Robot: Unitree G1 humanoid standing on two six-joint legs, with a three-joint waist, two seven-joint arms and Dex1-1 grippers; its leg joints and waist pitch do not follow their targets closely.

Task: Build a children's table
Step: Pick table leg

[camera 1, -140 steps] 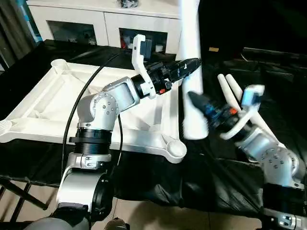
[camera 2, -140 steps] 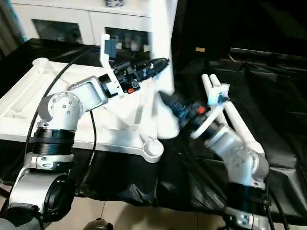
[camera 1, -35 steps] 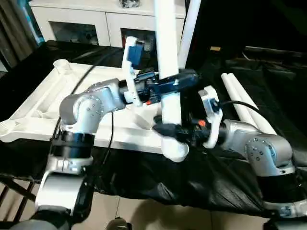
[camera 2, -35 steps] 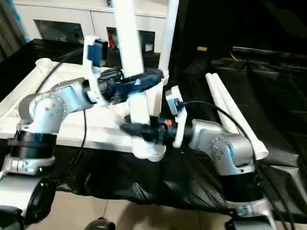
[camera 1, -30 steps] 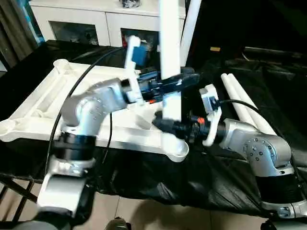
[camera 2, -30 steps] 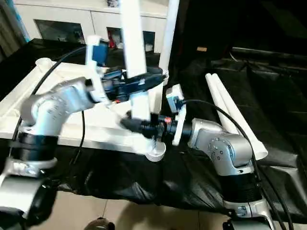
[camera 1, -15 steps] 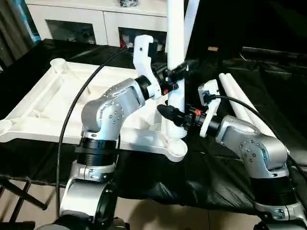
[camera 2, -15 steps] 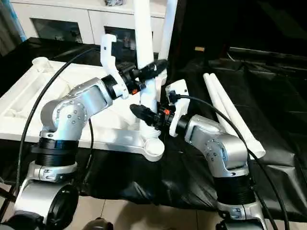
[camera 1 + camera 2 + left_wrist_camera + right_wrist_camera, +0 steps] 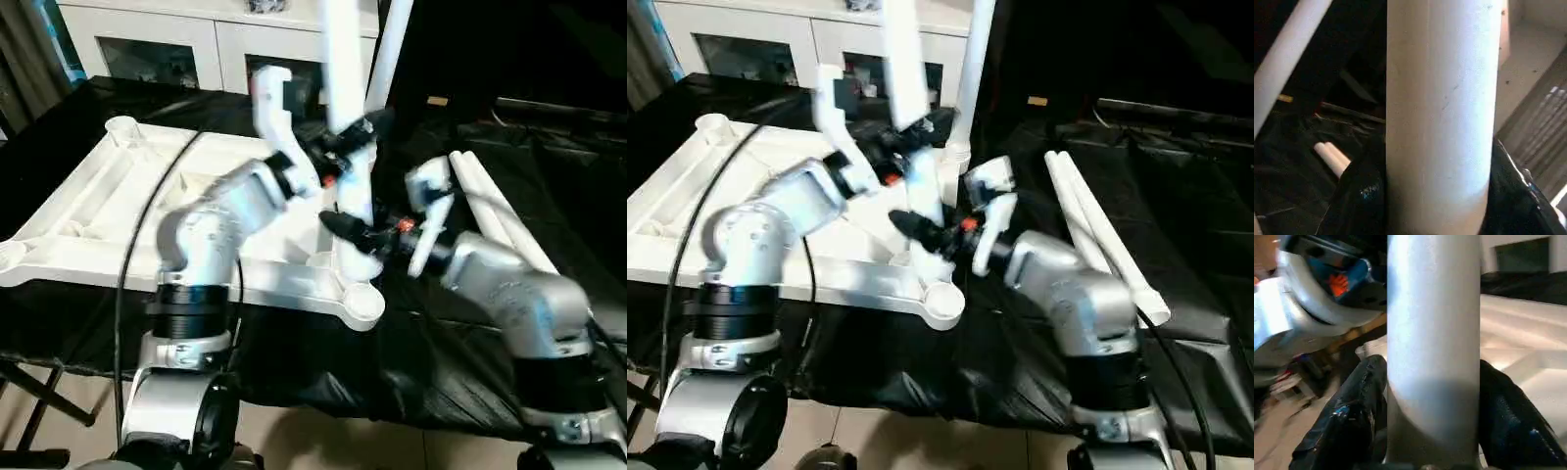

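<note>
black-draped desk (image 9: 294,362) carries the upturned tabletop (image 9: 88,211); both claws, left (image 9: 361,129) and right (image 9: 338,224), pinch an upright leg (image 9: 345,59) near its corner socket (image 9: 361,301): probably light, stiff, slippery, best gripped low.

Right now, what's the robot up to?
It's building a kids' table. Both tools grip one white leg, held upright: the left tool higher up, the right tool lower, its foot just beside the near corner socket of the upturned tabletop. Another leg already stands behind; two spare legs lie on the black cloth.
</note>
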